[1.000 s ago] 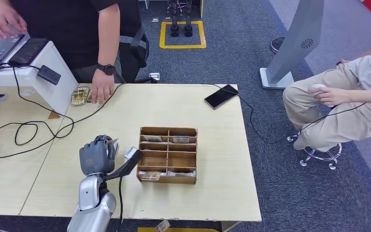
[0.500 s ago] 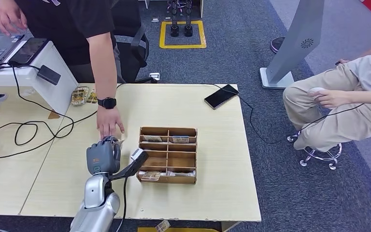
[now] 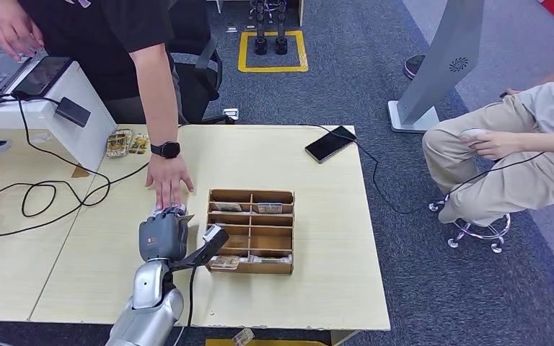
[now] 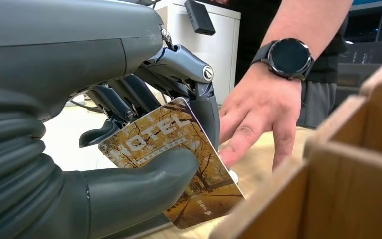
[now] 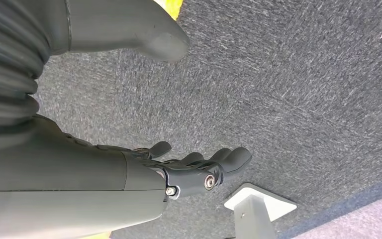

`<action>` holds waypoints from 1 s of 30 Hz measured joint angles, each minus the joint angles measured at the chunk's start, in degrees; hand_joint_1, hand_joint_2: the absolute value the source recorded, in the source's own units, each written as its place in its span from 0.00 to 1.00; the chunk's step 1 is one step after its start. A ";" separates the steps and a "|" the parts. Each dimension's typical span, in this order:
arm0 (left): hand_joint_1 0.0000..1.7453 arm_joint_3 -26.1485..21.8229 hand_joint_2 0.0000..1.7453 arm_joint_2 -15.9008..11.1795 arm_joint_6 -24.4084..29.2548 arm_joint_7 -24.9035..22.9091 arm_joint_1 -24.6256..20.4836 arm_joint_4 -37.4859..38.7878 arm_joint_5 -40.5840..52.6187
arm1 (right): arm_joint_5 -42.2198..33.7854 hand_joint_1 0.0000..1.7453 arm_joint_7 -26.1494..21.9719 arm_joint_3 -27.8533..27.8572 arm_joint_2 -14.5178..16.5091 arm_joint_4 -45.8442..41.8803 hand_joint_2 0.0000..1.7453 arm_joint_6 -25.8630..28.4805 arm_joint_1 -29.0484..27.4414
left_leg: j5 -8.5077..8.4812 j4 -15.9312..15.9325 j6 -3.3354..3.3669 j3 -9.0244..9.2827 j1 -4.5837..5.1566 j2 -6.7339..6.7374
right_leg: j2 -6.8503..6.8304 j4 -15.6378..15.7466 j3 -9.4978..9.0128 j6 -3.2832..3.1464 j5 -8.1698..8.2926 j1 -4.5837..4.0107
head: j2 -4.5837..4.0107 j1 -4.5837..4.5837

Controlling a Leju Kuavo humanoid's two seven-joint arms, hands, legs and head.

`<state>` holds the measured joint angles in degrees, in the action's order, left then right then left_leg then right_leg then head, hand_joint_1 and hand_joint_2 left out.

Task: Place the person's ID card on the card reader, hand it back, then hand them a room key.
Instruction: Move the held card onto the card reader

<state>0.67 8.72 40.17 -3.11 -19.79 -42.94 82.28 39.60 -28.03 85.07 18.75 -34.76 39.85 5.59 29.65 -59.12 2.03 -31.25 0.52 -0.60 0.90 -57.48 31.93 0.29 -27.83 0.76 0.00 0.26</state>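
Note:
My left hand [image 3: 163, 236] is raised over the table just left of the wooden card box [image 3: 251, 231]. It pinches a room key card [image 4: 171, 162] printed HOTEL, with an autumn tree picture, between thumb [image 4: 134, 191] and fingers [image 4: 199, 99]. A person's hand [image 3: 167, 182] with a black watch [image 3: 165, 150] reaches over the table and hovers right at my fingertips; in the left wrist view the person's hand [image 4: 258, 109] sits just beyond the card. The card reader [image 3: 43, 76] sits on the white stand at far left. My right hand [image 5: 199, 172] hangs over the carpet, holding nothing.
The wooden box holds several cards in its slots. Loose cards [image 3: 126, 143] lie by the white stand [image 3: 79, 108]. Black cables [image 3: 43, 194] loop over the left of the table. A phone [image 3: 330, 143] lies at the far right corner. A seated person [image 3: 519, 151] is at right.
My left hand has moved down a little with the key card. The person's hand has come from the loose cards down to my fingertips.

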 joint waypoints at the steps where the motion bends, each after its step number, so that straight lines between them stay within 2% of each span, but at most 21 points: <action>1: 1.00 0.07 1.00 -0.05 0.00 0.01 -0.03 0.20 0.00 | 0.00 0.00 0.05 -0.03 0.00 -0.09 1.00 0.00 0.00 | 0.00 0.00 0.00 0.00 0.00 0.00 | 0.00 0.00 0.00 0.00 0.00 0.00 | 0.00 0.00; 11: 1.00 0.19 1.00 -0.29 0.01 0.29 -0.35 1.26 -0.13 | 0.04 0.00 0.06 -0.14 0.00 -0.40 1.00 0.00 -0.01 | 0.00 0.00 0.00 0.00 0.00 0.00 | 0.00 0.00 -0.01 0.00 0.00 0.00 | 0.00 0.00; 22: 1.00 -1.61 1.00 0.28 0.04 5.98 -0.47 1.27 -5.89 | 1.37 0.00 -0.04 -0.03 0.02 -0.38 1.00 0.00 0.06 | 0.00 0.00 0.00 -0.01 0.00 -0.01 | -0.02 0.00 -0.01 0.00 0.00 0.00 | 0.00 0.01; 25: 1.00 -3.90 1.00 1.21 0.06 9.83 -0.38 0.47 -8.80 | 1.96 0.00 -0.25 0.45 0.02 -0.37 1.00 0.00 0.17 | 0.00 0.00 0.00 -0.02 0.00 -0.01 | -0.02 0.00 -0.01 0.00 0.00 0.00 | 0.00 0.00; 28: 1.00 -8.36 1.00 3.07 0.07 18.93 -0.55 -0.62 -18.63 | 2.21 0.00 -0.69 1.55 0.05 -0.29 1.00 0.00 0.49 | 0.00 0.00 0.00 -0.03 0.00 -0.02 | -0.04 0.00 -0.02 0.00 0.00 0.00 | 0.00 0.00; 30: 1.00 -11.53 1.00 4.34 0.07 22.91 -0.70 -0.83 -23.81 | 2.21 0.00 -0.80 2.22 0.10 -0.24 1.00 0.00 0.67 | 0.00 0.00 0.00 -0.03 0.00 -0.03 | -0.03 0.00 -0.02 0.00 0.00 0.00 | 0.00 0.00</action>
<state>-10.86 13.06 40.24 19.80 -20.49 -43.77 58.46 41.81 -28.82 87.29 18.85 -35.00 39.85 6.26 29.64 -59.12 2.03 -31.28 0.52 -0.62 0.86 -57.48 31.91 0.29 -27.83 0.77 0.00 0.26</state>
